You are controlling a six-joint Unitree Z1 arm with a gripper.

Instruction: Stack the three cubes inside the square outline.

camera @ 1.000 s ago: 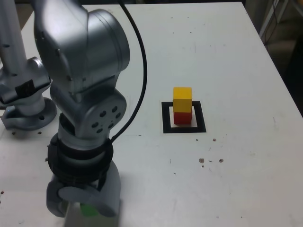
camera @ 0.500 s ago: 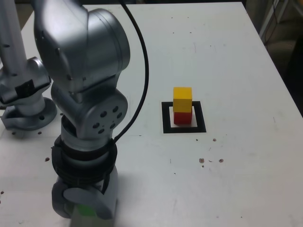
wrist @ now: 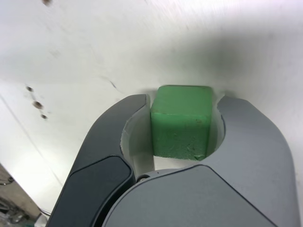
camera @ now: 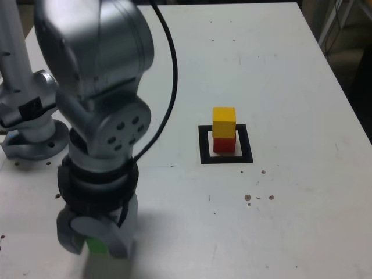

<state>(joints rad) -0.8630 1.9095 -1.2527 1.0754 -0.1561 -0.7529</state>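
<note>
The gripper (wrist: 182, 120) was clamped on the green cube (wrist: 181, 122), its two grey jaws pressed against the cube's opposite sides, as the wrist view showed. In the exterior view the cube (camera: 96, 244) showed only as a green sliver under the gripper (camera: 96, 238), at about seven o'clock from the middle of the white table (camera: 290, 75). The bulky silver arm (camera: 96, 87) rose over it and hid most of it from that camera; a black cable (camera: 168, 87) curved off the arm. At about three o'clock from the arm, well apart, the yellow cube (camera: 224, 121) sat on the red cube (camera: 224, 143) inside the square outline (camera: 204, 145). Small dark specks (camera: 258, 197) dotted the table at about five o'clock from the outline. The open stretch of table between gripper and stack held nothing else.
</note>
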